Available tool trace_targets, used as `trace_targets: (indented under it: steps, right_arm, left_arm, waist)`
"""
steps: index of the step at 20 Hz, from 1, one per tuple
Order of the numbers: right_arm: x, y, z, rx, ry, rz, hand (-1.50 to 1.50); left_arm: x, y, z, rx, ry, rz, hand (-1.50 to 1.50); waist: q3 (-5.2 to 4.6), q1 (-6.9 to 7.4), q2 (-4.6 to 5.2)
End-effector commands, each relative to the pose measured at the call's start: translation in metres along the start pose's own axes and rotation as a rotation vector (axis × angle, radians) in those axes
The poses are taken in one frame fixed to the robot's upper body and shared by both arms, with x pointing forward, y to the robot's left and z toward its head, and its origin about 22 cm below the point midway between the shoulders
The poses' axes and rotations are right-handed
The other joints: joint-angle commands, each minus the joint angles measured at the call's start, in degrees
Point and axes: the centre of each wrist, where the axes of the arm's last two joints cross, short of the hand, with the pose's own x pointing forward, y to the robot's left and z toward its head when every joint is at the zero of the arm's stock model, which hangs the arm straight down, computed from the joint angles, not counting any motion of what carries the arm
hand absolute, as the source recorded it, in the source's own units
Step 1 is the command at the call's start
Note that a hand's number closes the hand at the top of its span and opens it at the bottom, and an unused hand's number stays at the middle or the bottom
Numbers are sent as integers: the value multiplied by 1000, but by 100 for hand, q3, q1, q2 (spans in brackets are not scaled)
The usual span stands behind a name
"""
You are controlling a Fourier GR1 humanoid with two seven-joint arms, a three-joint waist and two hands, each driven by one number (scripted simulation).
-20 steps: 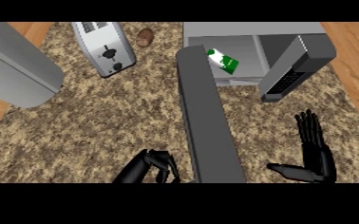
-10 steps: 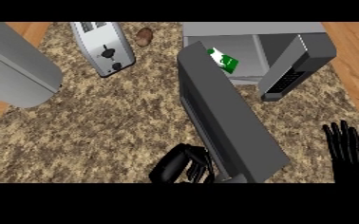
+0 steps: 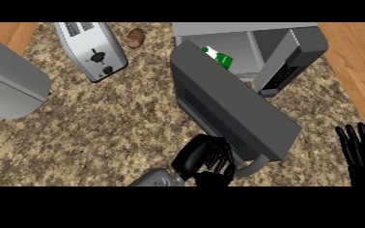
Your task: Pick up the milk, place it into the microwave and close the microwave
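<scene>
The white and green milk carton stands inside the grey microwave at the top right, partly hidden by the door. The dark microwave door is swung part way across the opening, running from the cavity's left edge down to the lower right. My left hand is at the door's lower outer face near its handle, fingers curled against it. My right hand stays at the right edge, fingers straight and pointing up, touching nothing.
A silver toaster lies at the upper left with a brown potato beside it. A grey appliance sits at the left edge. Wooden floor shows beyond the speckled counter at the right.
The microwave door has swung from edge-on towards the opening. My left hand has moved right and up along with it. My right hand has drawn back to the right edge.
</scene>
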Motion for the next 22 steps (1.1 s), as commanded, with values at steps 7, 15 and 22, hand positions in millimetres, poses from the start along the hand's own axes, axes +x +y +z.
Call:
trace_targets:
  steps: [7,15,22]
  right_arm:
    - [28,7,-35,135,-67,-20,-150]
    - [36,7,-41,172,-103,-52,-150]
    - [49,3,-61,216,-136,-53,-150]
  left_arm:
    - [29,23,-42,184,-32,7,150]
    - [55,51,-65,375,-192,99,-150]
    - [58,63,-77,434,-220,84,-150]
  waist:
    - [-30,-573,124]
    - [-30,-987,233]
    - [-25,-1225,349]
